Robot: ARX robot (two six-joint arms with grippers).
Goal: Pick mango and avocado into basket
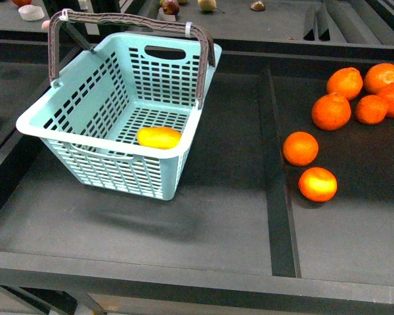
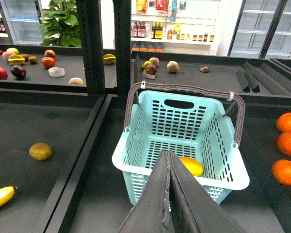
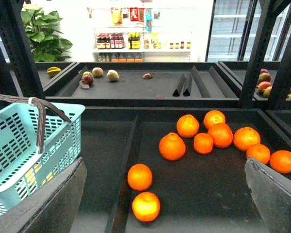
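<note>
My left gripper is pressed together and empty, poised above the near rim of the basket. The mango lies on the basket's slotted floor, near its front wall. Across the divider, loose oranges sit in the next compartment. My right gripper is spread wide above those oranges, holding nothing.

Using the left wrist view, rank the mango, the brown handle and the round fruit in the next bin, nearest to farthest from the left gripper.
1. Mango, in the basket, just past the left gripper.
2. Brown handle, arched over the basket's far side.
3. Round fruit, off sideways in the neighbouring bin.
</note>
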